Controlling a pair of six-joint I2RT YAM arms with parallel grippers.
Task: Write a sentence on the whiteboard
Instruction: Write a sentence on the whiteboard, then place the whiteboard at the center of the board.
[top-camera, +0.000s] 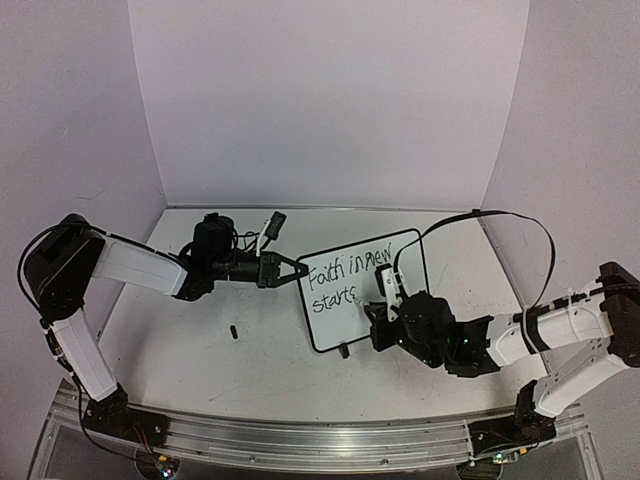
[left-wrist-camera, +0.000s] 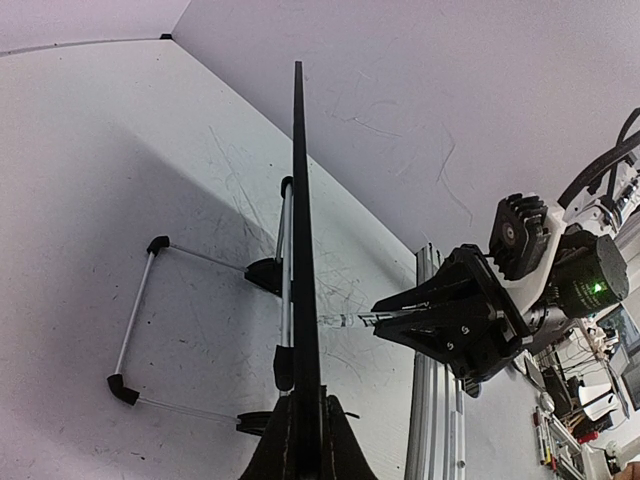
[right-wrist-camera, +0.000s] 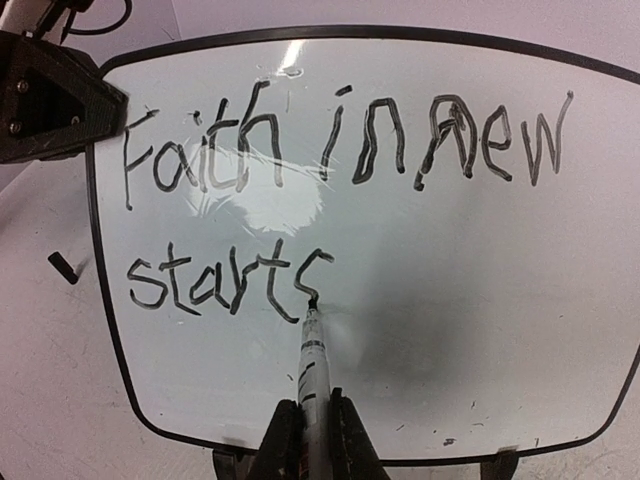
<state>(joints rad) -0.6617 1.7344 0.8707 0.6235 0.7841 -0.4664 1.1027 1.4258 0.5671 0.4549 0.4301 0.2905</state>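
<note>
Nearest your lens in the right wrist view, the right gripper (right-wrist-camera: 308, 440) has its two black fingers pressed together on the barrel of a slim silver-grey marker (right-wrist-camera: 313, 355), which pokes out ahead of them. The marker's dark tip touches the tail of the last "s" in the sentence (right-wrist-camera: 330, 160), thin black handwriting in two lines reading "Faith in new" over "starts". I see no full stop after it, so I judge the writing all but done.

The words fill the upper left of the small white whiteboard (right-wrist-camera: 480, 330) with its thin black rounded frame. It stands propped on the grey scuffed tabletop (top-camera: 200, 370) between your two arms. Your left gripper (top-camera: 290, 270) is clamped on the board's left edge, and the left wrist view shows the frame edge-on between its fingers.

A small black object (top-camera: 233, 331), perhaps the cap, lies on the table to the left of the board, apart from it.

Watch your pressure. Push the tip in too hard and the board could tilt back or twist in the left grip, dragging a stray stroke through "starts". Lift away low across the surface and the barrel or fingers could smear the ink. The marker is held only by its rear end, so a sideways load could make it pivot in the fingers.
</note>
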